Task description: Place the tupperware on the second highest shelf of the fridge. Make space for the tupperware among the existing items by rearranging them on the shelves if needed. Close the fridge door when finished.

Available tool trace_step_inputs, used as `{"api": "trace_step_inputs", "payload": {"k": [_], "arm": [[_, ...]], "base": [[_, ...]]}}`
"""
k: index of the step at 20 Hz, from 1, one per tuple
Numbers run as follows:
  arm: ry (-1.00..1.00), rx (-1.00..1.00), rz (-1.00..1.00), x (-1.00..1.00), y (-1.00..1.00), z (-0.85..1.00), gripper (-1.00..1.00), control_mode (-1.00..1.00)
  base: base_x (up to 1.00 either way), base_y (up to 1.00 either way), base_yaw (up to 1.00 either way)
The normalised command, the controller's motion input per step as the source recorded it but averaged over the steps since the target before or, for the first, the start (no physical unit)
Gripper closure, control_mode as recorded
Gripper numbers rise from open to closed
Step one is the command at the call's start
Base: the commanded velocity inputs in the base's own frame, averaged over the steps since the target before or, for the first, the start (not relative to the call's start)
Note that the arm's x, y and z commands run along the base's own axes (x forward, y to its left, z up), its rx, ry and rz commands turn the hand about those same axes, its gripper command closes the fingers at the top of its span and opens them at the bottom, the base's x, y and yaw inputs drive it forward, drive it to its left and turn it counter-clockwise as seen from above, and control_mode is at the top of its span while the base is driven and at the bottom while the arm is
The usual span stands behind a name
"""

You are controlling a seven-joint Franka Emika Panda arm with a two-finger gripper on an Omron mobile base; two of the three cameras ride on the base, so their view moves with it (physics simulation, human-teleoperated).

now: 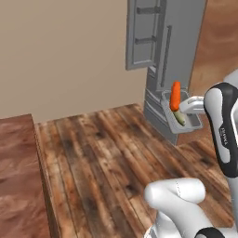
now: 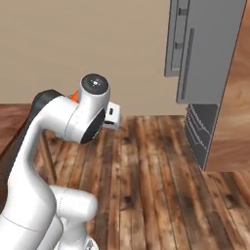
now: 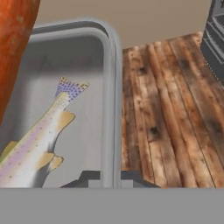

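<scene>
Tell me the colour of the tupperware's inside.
Plain grey, clearest in the hand view: tupperware.

Wooden plank floor (image 1: 102, 153), dark-stained and knotted, spans the centre and runs toward 12 o'clock to a plain beige wall (image 1: 60, 51). A reddish-brown wooden counter (image 1: 18, 181) sits at 8 o'clock in the left base view. A wood-grain side panel (image 2: 234, 122) stands at 3 o'clock in the right base view. A speckled fish (image 3: 35, 144) lies diagonally, tail toward 12 o'clock.

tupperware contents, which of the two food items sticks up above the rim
The orange carrot: it stands up past the rim of the tupperware, while the speckled fish lies flat along the bottom.
</scene>
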Motion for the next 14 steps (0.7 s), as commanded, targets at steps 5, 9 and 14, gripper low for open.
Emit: {"api": "trace_step_inputs", "payload": {"k": [5,9,14], "arm": [[0.0,0.0,0.0,0.0,0.0,0.0,1.0,1.0],[0.0,0.0,0.0,0.0,0.0,0.0,1.0,1.0],[0.0,0.0,0.0,0.0,0.0,0.0,1.0,1.0]], "base": [[1.0,-0.01,0.01],[1.0,0.06,0.0],[1.0,0.1,-0.01]]}}
